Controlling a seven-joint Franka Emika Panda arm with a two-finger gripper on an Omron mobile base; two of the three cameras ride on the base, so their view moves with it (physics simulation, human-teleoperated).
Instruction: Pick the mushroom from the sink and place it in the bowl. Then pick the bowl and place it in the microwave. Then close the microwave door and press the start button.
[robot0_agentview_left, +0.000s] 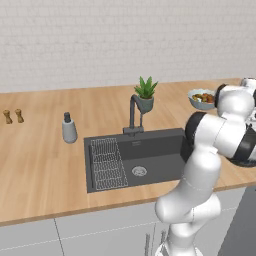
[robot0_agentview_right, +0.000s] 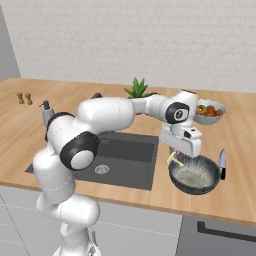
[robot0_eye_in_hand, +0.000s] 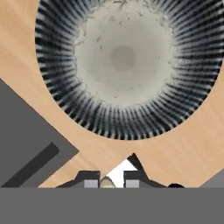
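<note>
While the gripper (robot0_agentview_right: 173, 159) hangs over the near left rim of the bowl (robot0_agentview_right: 196, 174), its jaws are clamped on the mushroom (robot0_agentview_right: 174, 160), which sits just above the rim; the bowl stands on the counter (robot0_agentview_right: 235, 150) right of the sink (robot0_agentview_right: 125, 156), a knife (robot0_agentview_right: 222, 163) beside it

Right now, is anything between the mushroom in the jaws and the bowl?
Nothing visible. The gripper holds the mushroom above the bowl's near rim, and the bowl's inside is bare. The knife lies beside the bowl.
</note>
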